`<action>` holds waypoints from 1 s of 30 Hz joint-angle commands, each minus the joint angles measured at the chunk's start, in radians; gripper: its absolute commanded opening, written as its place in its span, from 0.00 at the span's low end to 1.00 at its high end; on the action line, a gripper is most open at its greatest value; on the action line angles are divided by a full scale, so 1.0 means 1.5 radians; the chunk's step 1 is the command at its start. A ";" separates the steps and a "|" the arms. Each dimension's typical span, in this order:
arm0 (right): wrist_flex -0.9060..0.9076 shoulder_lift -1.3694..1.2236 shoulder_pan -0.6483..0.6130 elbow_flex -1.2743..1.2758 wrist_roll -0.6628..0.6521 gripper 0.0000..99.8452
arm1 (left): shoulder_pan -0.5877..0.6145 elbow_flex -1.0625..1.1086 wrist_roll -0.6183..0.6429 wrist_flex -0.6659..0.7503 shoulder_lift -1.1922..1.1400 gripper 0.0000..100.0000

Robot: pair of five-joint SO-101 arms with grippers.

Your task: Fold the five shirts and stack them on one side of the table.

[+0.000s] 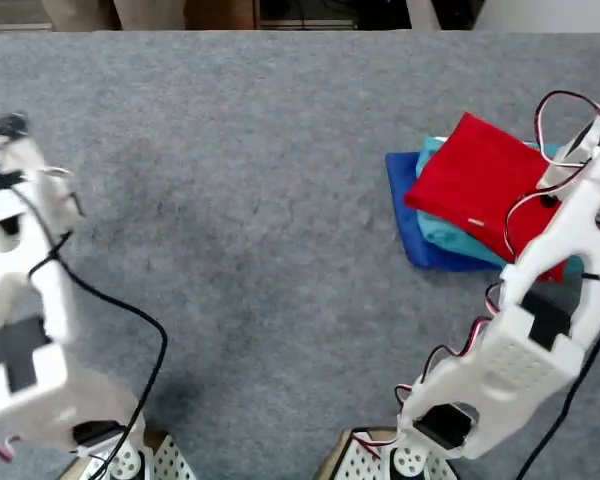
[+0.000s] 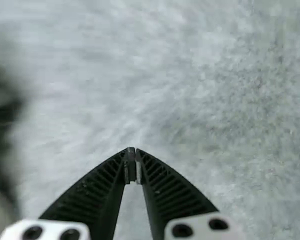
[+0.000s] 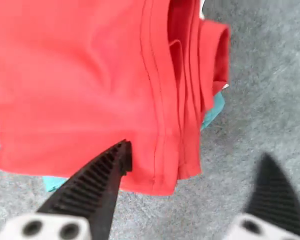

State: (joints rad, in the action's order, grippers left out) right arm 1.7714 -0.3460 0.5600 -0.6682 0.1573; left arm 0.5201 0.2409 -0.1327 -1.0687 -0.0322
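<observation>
Closest to my left wrist, my left gripper (image 2: 131,165) has its two black ribbed fingers pressed together at the tips, holding nothing, just above the flat grey felt table cover (image 1: 260,200). My left arm is at the left edge of the table, well apart from the clothes.

My right gripper (image 3: 194,151) is spread wide. One black finger (image 3: 110,172) lies over the near edge of the folded red cotton shirt (image 3: 80,80) and the other is out over bare felt beside it; I cannot tell whether the first one touches the cloth.

The red shirt is folded into a rough rectangle, smooth across its top, with several layered edges and a stitched hem bunched along one side. It lies askew on a folded teal shirt (image 1: 445,232), which peeks out at its corners. Under both is a folded dark blue shirt (image 1: 410,210), sticking out towards the middle of the table. The stack is on my right side of the table.
</observation>
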 commanded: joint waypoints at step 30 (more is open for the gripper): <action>0.005 0.016 -0.405 -0.003 0.058 0.26 | 0.325 -0.268 -0.026 -0.004 -0.316 0.03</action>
State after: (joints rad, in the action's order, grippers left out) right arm 1.7607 -0.3122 -0.0292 -0.6590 0.2355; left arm 1.0203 -0.0936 -0.1788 -1.0104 -0.4941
